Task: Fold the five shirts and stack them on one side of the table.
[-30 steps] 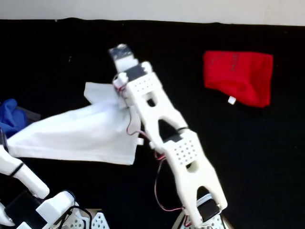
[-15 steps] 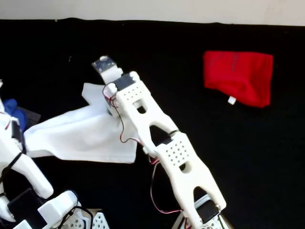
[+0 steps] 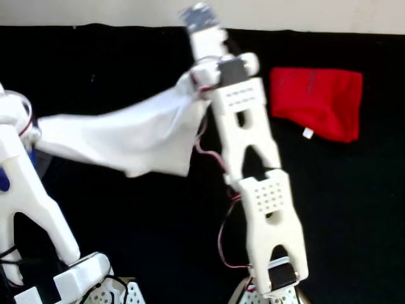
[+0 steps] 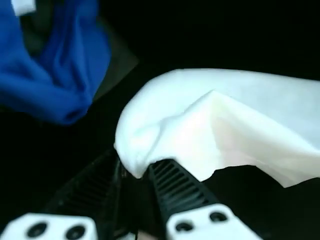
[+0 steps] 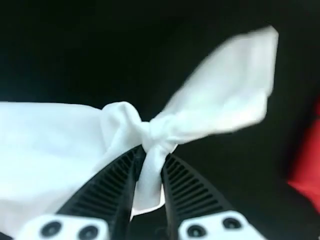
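White shirt [image 3: 123, 136] is plain and wrinkled, stretched into a sagging band, with one end bunched into a tight twist and a loose flap past it. It hangs between both arms, lifted off the counter [image 3: 114, 57]. Left end effector [image 4: 142, 172] is clamped on one edge, right end effector [image 5: 150, 152] clamped on the twisted end. Blue shirt [image 4: 55, 65] lies crumpled near the left end effector. Red shirt [image 3: 316, 101] lies folded, well apart, by the right arm's side. Counter is black, with a pale wall [image 3: 95, 12] strip behind.
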Available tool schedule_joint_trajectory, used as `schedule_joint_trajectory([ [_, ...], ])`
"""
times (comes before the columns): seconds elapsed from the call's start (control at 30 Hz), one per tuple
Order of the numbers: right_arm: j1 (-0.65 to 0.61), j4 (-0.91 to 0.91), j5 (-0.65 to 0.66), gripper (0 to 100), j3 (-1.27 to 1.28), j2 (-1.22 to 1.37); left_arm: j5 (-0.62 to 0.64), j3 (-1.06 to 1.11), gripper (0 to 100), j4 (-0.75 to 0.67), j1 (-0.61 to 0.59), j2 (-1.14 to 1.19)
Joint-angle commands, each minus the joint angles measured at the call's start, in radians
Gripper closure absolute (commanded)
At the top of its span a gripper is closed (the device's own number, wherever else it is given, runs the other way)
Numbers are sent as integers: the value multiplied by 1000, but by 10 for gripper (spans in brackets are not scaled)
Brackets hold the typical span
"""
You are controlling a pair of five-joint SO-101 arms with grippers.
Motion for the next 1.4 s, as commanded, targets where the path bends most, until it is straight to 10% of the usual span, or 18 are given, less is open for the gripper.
schedule_joint_trajectory([
  [0.0, 31, 68, 14, 992, -81, -122, 23, -232, 991, -15, 90, -28],
  [0.27, 22, 74, 11, 992, 200, -349, 23, -341, 991, -14, 183, -28],
  [0.87, -47, -254, 114, 989, 1956, -1122, -44, 93, 991, 190, 173, -28],
  [1.37, -56, 67, 249, 747, 1616, -1311, -158, 306, 991, 190, 154, -28],
])
